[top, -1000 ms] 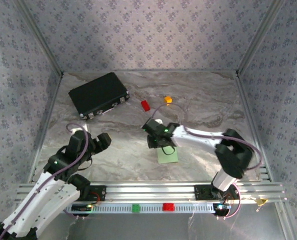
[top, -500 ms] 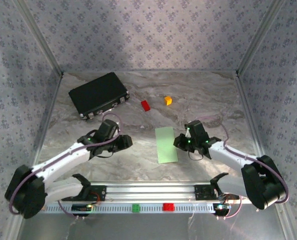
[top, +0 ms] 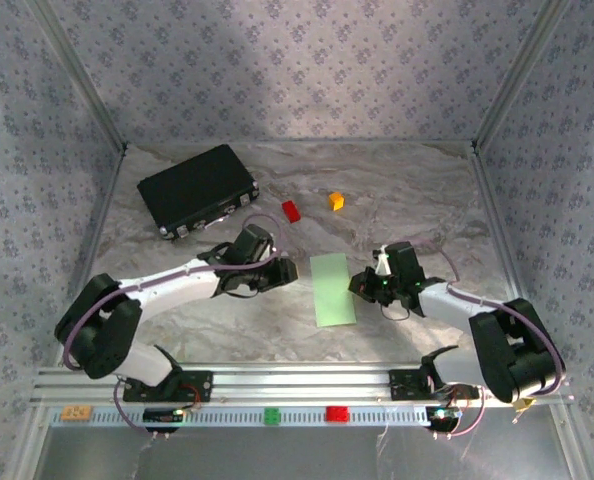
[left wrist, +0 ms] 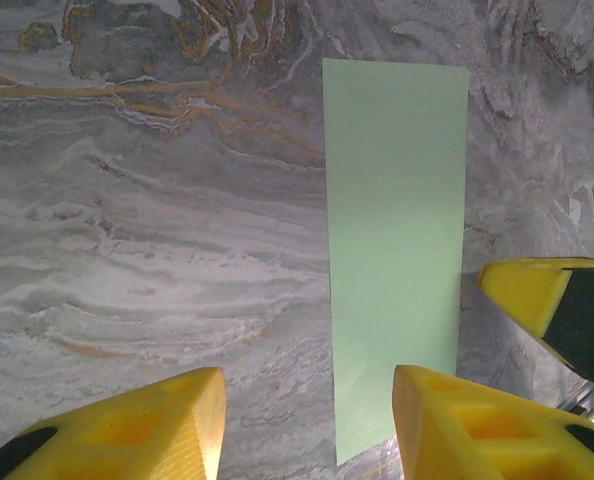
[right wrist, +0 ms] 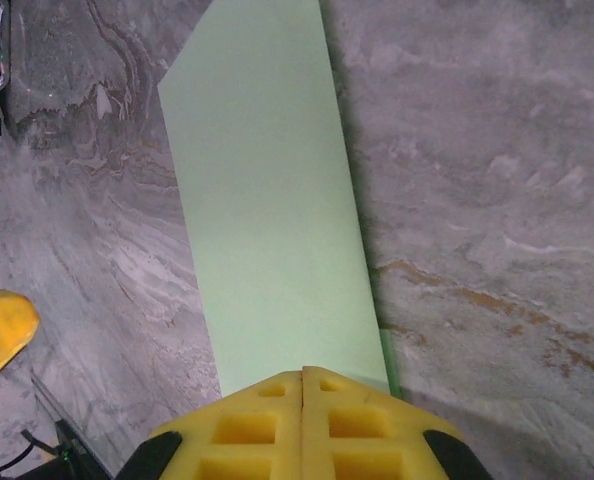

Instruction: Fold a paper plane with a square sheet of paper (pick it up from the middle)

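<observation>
Left arm had reached out from near its base toward the middle of the tabletop [top: 417,200] over the last second. It brought the left tool [left wrist: 307,400] in at the left side of the square sheet of paper [top: 333,290]. The right arm had come off the sheet to its right side, so the full strip was now uncovered.

Left tool: fingers apart and narrower than a second ago, with nothing between them. The sheet's edge lay just inside the right-hand finger.

Right tool [right wrist: 302,380]: fingers pressed together at the sheet's right edge. I saw no paper between them and could not tell whether they bore down on it.

Judgement: the half fold was done and both tools were bracketing the strip for the next fold. No nose corners had been turned in yet.

Sheet: flat on the tabletop between the two tools, doubled into a long rectangle. Its long axis ran from the near edge toward the back, with the far end leaning slightly left. Both short ends were square, so it had no point and no heading.

Further back, well apart from the sheet: a red block [top: 291,210], an orange block [top: 336,200] and, far left, a black case [top: 197,190].
</observation>
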`<move>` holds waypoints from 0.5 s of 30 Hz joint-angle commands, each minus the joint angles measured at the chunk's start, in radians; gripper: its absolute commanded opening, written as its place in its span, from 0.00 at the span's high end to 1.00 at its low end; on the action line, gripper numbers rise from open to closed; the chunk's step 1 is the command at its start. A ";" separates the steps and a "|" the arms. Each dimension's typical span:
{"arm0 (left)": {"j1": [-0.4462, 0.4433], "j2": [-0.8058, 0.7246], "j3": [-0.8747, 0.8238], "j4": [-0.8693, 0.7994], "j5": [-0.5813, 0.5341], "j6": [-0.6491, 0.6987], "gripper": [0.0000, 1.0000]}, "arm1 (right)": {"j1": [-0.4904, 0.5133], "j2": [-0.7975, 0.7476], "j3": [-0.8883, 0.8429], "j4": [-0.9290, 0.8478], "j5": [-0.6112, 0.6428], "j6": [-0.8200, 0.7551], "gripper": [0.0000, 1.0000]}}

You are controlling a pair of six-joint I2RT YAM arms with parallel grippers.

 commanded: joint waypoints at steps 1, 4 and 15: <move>-0.011 0.018 0.033 0.029 0.025 -0.021 0.52 | -0.017 0.020 -0.009 0.015 -0.073 -0.020 0.94; -0.021 0.024 0.028 0.043 0.027 -0.027 0.52 | -0.019 0.028 0.000 0.009 -0.094 -0.027 0.94; -0.030 0.072 0.033 0.090 0.077 -0.009 0.51 | -0.018 0.094 -0.018 0.085 -0.096 0.011 0.95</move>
